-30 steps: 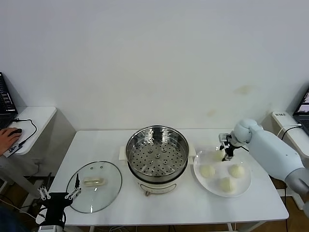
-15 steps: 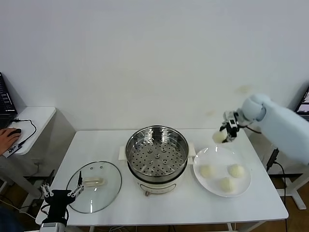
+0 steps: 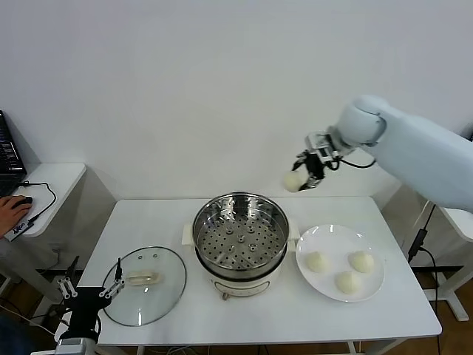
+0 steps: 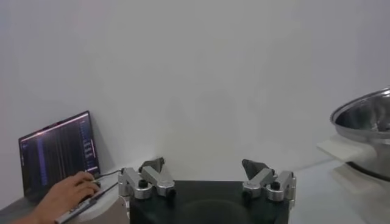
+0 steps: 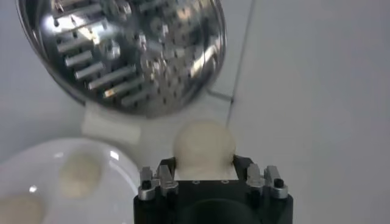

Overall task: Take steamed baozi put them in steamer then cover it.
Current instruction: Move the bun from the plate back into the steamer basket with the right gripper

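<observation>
Where it hung above the plate [image 3: 373, 285] a moment ago, the right gripper [image 3: 304, 174] now pinches one baozi [image 3: 294, 180] high beside the steamer [image 3: 241, 235], arm stretched leftward; the left gripper [image 3: 89, 293] idles spread near the cover [image 3: 144, 284].

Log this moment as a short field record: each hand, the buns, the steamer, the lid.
right hand: shut on one baozi, raised beyond the steamer's far right rim
left hand: open, low at the table's near left corner
plate: three baozi, right of steamer
steamer: open, tray empty
cover: flat on table, left of steamer
</observation>
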`<state>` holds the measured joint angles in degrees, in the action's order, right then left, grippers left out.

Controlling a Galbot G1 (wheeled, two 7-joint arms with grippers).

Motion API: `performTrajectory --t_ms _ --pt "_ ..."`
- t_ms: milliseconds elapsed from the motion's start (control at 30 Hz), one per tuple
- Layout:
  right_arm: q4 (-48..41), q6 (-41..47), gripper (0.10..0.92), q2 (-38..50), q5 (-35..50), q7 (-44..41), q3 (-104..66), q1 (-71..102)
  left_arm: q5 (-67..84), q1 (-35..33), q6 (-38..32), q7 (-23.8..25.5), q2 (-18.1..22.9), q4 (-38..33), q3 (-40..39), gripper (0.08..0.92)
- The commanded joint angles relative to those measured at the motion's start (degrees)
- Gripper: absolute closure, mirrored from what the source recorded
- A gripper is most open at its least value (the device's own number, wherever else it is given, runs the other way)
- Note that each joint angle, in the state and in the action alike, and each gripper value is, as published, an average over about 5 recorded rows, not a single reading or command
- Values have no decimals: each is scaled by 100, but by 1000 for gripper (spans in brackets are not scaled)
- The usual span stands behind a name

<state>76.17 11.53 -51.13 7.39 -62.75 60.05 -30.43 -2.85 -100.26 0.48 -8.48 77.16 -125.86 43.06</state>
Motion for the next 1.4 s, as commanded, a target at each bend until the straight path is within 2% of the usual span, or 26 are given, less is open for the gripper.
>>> performTrajectory --t_ms 33,333,633,933,1233,1400 --pt "380 -460 430 -920 162 329 866 -393 -10 -24 -8 -5 44 2 34 177" --pt "106 -1401 431 -1468 -995 826 1104 249 -50 -91 -51 -18 168 -77 84 177" --pt "-919 -2949 431 -1854 -2400 1471 858 890 -50 -44 -55 -16 152 -44 137 177" --pt "-1424 -3489 423 -1991 -2822 1589 654 1054 -48 13 -47 -15 124 16 157 177" --pt "-1516 -3665 412 -1942 -2922 1573 568 1045 -57 31 -38 -10 145 -7 131 177" --pt "-1470 -3728 303 -1894 -2844 1638 574 1017 -72 17 -28 -7 157 -52 110 177"
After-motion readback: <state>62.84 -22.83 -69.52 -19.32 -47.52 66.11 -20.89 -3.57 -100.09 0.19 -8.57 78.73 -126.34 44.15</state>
